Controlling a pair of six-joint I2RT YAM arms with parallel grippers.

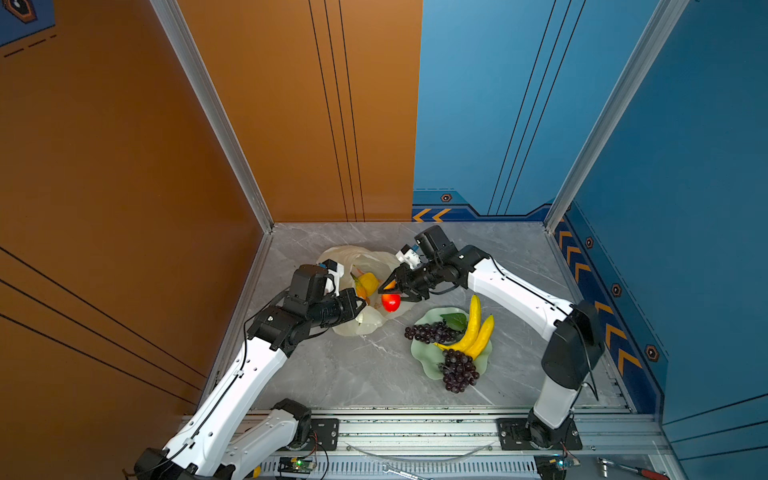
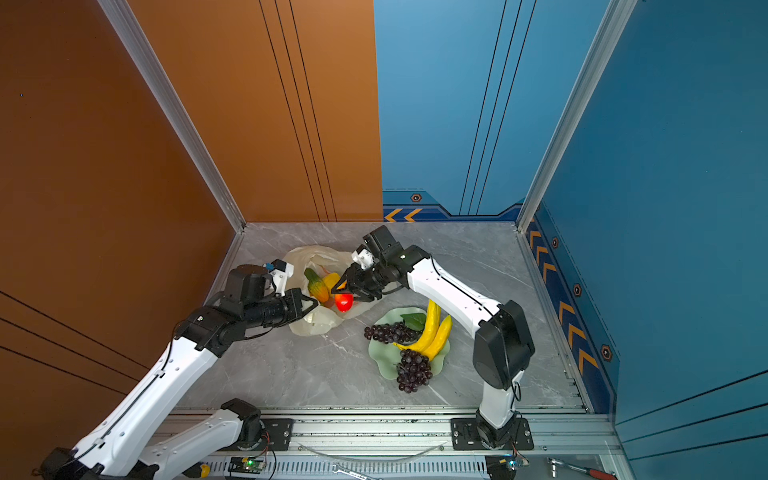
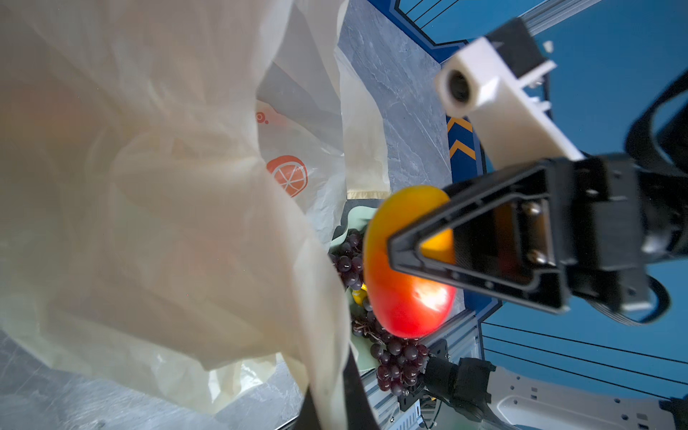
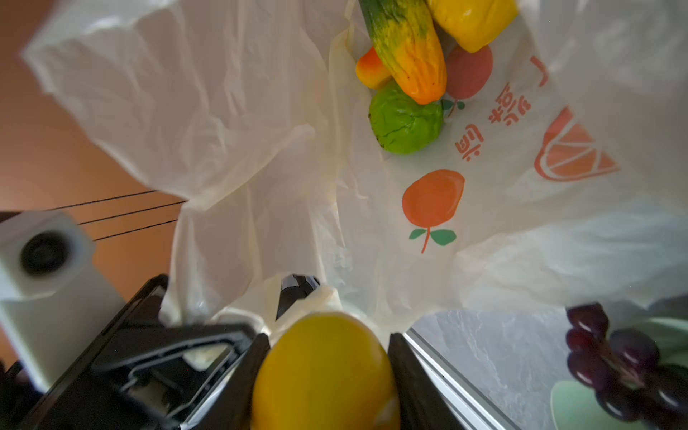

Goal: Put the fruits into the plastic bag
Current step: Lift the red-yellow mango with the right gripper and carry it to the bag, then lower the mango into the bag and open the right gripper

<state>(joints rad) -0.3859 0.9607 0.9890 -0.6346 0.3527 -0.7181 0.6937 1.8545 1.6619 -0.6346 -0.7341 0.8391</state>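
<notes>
The cream plastic bag (image 1: 365,257) (image 2: 311,255) lies open at the back left of the table. My left gripper (image 1: 360,309) (image 3: 335,409) is shut on its near rim and holds it up. My right gripper (image 1: 392,291) (image 4: 329,346) is shut on a red-orange mango (image 1: 390,302) (image 3: 405,298) right at the bag's mouth. Inside lie a bumpy green fruit (image 4: 405,123), a long green-orange fruit (image 4: 409,56), a yellow fruit (image 4: 473,18) and a small orange one (image 4: 370,70). Two bananas (image 1: 473,328) and two grape bunches (image 1: 430,332) (image 1: 457,370) rest to the right.
A pale green wavy dish (image 1: 424,353) under the bananas and grapes sits right of the bag, below my right forearm. Orange and blue walls close in the left, back and right. A metal rail (image 1: 415,432) runs along the front, with a red-handled tool (image 1: 636,469) beyond it.
</notes>
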